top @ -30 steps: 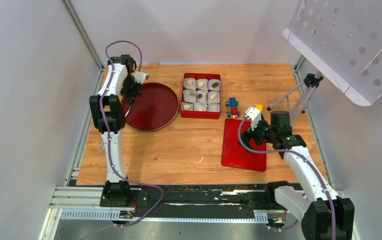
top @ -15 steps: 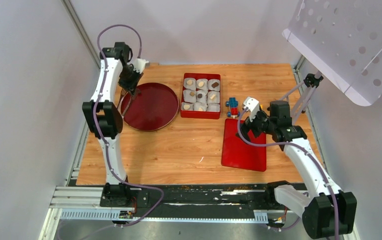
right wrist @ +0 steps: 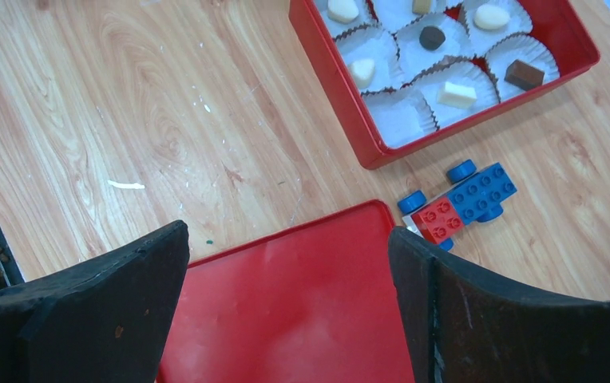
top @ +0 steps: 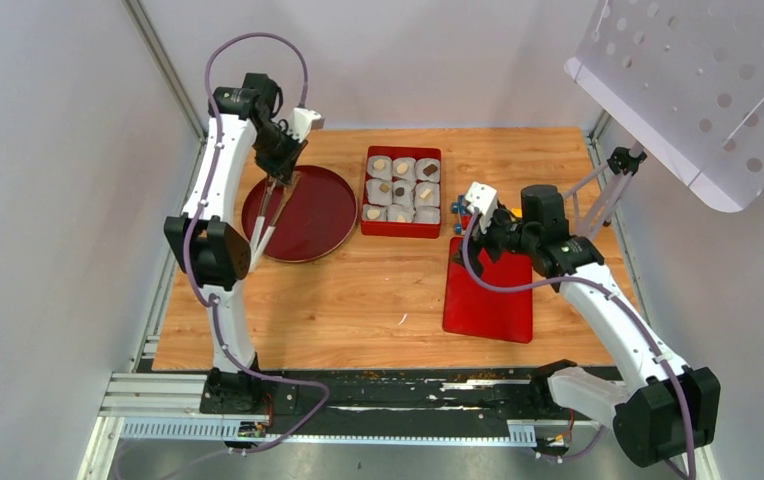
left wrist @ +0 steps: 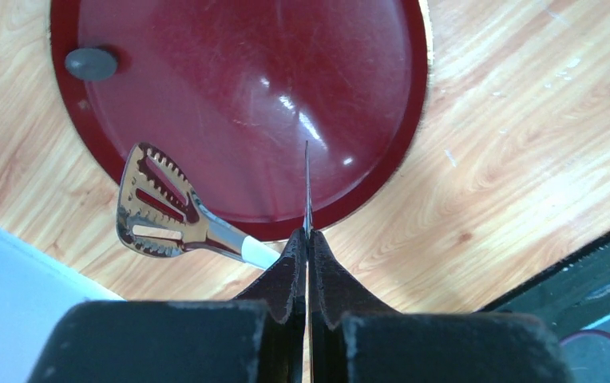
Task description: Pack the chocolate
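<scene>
A red box [top: 401,228] holds white paper cups with dark and pale chocolates; the right wrist view shows its near end [right wrist: 342,104], a dark chocolate [right wrist: 432,37] and a pale chocolate [right wrist: 457,94]. One grey-brown lump [left wrist: 90,62] lies on the round dark red plate [left wrist: 230,96]. My left gripper [top: 281,170] is shut on metal tongs [top: 269,212] above the plate's left part [top: 323,215]. In the left wrist view the gripper [left wrist: 307,236] pinches one tong arm and the other serrated tip [left wrist: 158,211] splays left. My right gripper [right wrist: 286,235] is open and empty over the red lid [right wrist: 302,311].
A blue and red toy block car [right wrist: 461,199] sits between the box and the lid [top: 488,295]. A tripod [top: 598,190] stands at the back right under a perforated white panel [top: 698,80]. Walls close in on both sides.
My left gripper has lifted and swung right with the tongs, now over the plate. My right gripper has moved left and back, toward the box and toy car.
</scene>
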`<state>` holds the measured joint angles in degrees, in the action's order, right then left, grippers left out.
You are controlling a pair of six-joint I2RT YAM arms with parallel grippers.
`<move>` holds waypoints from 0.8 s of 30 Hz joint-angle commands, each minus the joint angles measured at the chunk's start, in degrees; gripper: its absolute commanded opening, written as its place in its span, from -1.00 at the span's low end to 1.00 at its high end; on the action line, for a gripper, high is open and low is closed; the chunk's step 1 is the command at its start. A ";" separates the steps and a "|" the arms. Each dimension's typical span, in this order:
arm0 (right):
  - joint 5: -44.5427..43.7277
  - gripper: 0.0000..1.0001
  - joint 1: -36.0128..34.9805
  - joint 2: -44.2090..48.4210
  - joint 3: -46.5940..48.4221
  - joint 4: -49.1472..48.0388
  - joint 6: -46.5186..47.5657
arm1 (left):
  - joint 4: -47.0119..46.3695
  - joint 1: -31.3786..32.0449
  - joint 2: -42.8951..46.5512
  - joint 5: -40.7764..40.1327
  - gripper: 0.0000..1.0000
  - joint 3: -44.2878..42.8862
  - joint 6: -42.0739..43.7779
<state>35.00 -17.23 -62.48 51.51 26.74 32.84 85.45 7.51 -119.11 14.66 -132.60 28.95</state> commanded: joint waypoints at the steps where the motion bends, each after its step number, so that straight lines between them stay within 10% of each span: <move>1: 2.05 0.88 -1.05 0.42 4.53 -2.04 -2.06 | 1.87 1.54 8.60 8.93 -1.00 2.27 3.13; 11: 8.39 0.64 -8.16 -6.40 16.26 -1.87 -4.77 | 1.77 5.29 17.23 32.64 -1.00 12.90 14.11; 24: 12.84 0.37 -15.89 -18.80 28.18 -10.87 -13.39 | -3.56 17.58 18.04 36.01 -1.00 13.30 14.10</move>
<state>43.75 -32.77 -79.57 76.09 20.56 24.03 83.94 23.66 -102.76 47.11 -117.47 41.60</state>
